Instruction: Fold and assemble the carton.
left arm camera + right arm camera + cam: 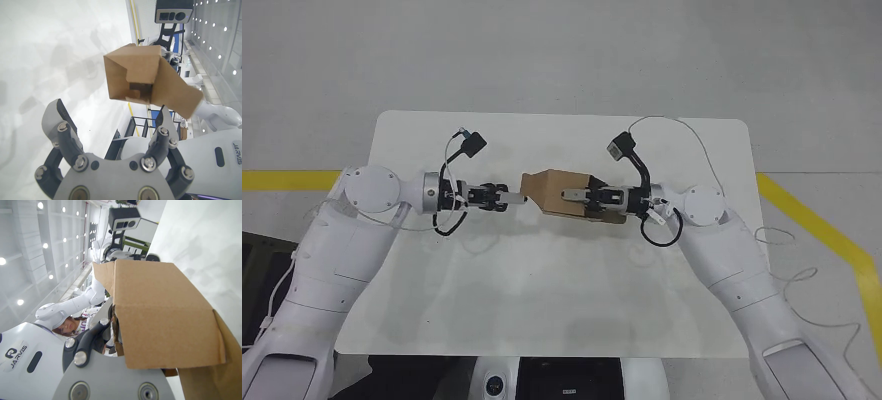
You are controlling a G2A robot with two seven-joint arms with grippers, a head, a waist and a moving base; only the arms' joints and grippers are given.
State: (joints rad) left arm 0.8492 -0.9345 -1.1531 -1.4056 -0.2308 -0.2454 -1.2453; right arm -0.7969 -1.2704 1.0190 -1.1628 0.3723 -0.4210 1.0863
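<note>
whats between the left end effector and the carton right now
Nothing. In the left wrist view the open left end effector faces the carton across a bare gap, with the white table off to the side.

The carton (547, 188) hangs over the middle of the desk (542, 290), between the two arms. The right hand (589, 195) clasps the end on the robot's right, and the left hand (514, 199) is just beside the opposite end, its fingers spread.
</note>
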